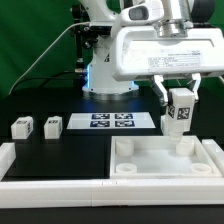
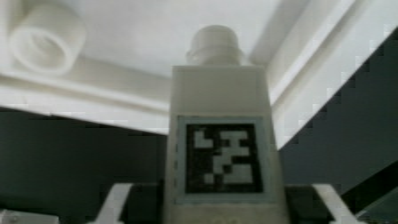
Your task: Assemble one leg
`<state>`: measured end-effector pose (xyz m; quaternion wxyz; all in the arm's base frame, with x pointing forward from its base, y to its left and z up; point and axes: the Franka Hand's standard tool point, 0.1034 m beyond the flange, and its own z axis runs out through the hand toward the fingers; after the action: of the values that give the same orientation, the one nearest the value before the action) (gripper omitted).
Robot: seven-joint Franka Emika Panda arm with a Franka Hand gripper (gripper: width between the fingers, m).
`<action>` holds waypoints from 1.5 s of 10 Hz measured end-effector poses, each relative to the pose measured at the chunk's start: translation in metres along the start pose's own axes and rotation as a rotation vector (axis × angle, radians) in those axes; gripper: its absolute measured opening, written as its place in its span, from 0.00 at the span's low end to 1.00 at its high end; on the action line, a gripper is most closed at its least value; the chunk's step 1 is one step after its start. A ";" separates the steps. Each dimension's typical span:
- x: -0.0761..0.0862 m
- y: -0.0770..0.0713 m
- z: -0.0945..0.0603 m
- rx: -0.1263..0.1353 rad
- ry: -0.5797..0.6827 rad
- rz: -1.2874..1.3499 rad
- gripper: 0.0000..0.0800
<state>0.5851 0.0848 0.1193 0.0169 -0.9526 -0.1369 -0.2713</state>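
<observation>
My gripper (image 1: 178,100) is shut on a leg (image 1: 179,113), a small white block with a black-and-white tag, and holds it upright in the air. It hangs just above the far right part of the large white tray-like tabletop (image 1: 150,168). In the wrist view the leg (image 2: 222,110) fills the middle, its tag facing the camera and its round peg (image 2: 217,42) pointing away, between my fingers (image 2: 125,205). A round corner socket (image 2: 43,45) of the tabletop lies off to one side of the peg.
Other loose legs (image 1: 20,128) (image 1: 52,124) lie on the black table at the exterior view's left. The marker board (image 1: 110,122) lies at the back middle. A low white border (image 1: 50,168) runs along the front left. The robot base (image 1: 105,75) stands behind.
</observation>
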 end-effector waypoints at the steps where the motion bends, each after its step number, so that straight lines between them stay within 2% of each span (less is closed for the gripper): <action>1: 0.008 0.000 0.005 0.001 0.009 0.001 0.37; 4: 0.028 -0.006 0.019 0.013 0.023 -0.005 0.37; 5: 0.029 -0.005 0.024 0.013 0.022 -0.006 0.37; 7: 0.028 -0.005 0.024 0.013 0.021 -0.006 0.37; 8: 0.030 -0.002 0.023 0.003 0.057 -0.008 0.37; 15: 0.020 -0.008 0.036 0.012 0.037 -0.009 0.37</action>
<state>0.6178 0.1014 0.0988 0.0241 -0.9467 -0.1423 -0.2880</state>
